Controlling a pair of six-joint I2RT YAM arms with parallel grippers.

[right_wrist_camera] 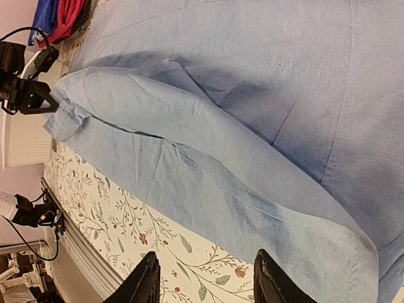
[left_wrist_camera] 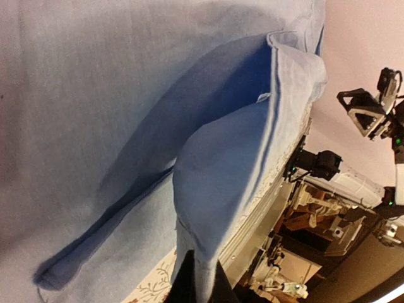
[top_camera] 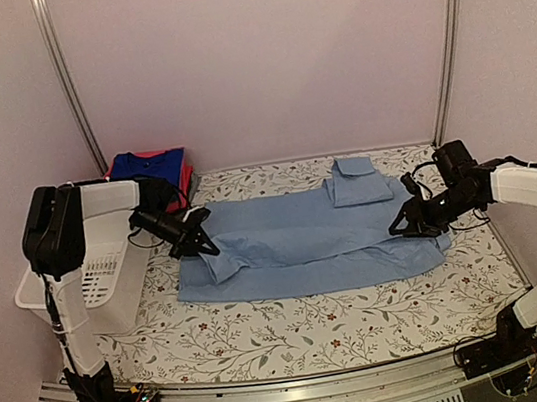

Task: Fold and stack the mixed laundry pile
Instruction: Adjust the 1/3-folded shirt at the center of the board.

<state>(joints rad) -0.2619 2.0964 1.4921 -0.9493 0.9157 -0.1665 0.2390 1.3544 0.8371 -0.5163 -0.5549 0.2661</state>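
Pinching the pale-blue shirt [top_camera: 305, 241], left gripper [top_camera: 207, 247] sits clamped.

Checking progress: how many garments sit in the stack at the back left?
3 show: a royal-blue garment on top, a pink-red garment under it, a dark grey one below that, just beyond the white basket. More may be hidden beneath.

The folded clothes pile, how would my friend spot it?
Find the flowery table, then its far left corner, behind the white basket. The small pile there is dark blue with red peeking out, unlike the big pale-blue shirt spread across the middle.
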